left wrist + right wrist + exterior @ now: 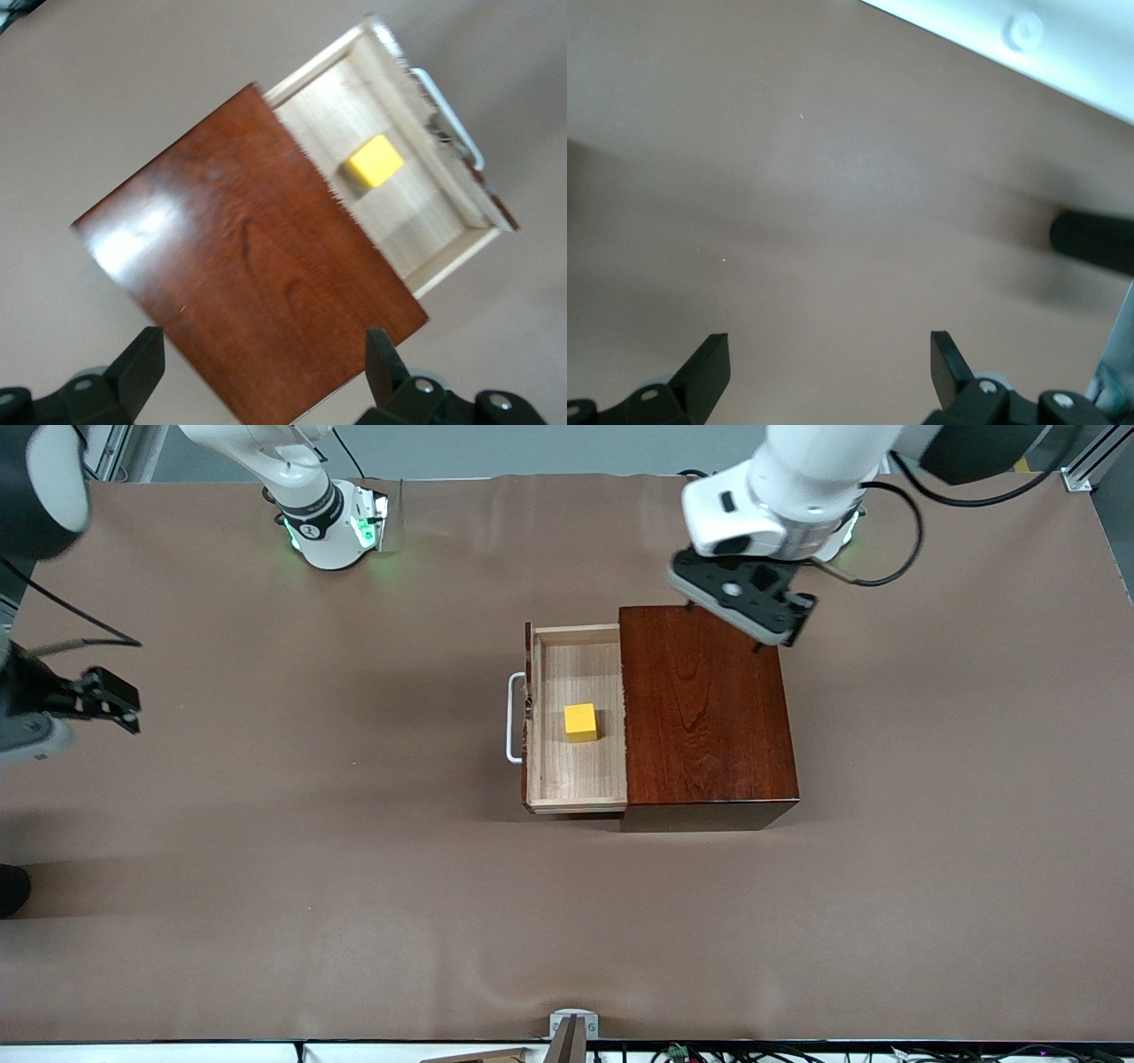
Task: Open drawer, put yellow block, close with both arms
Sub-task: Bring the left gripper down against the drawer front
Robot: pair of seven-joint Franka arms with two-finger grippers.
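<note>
The drawer (576, 682) stands pulled out of the dark reddish-brown box (704, 717), its white handle (512, 717) toward the right arm's end of the table. The yellow block (580, 722) lies in the middle of the light-wood tray, apart from its walls. My left gripper (725, 622) hangs open over the box's corner farthest from the front camera. In the left wrist view its open fingers (142, 367) frame the box top (239, 266), with the drawer (416, 212) and block (374, 161) past it. My right gripper (128, 707) waits open over bare table at the right arm's end, nothing between its fingers (709, 367).
Brown cloth (310, 868) covers the whole table. A black rounded object (1091, 242) and the white table frame (1063, 44) show in the right wrist view. A small metal mount (571, 1027) sits at the table's edge nearest the front camera.
</note>
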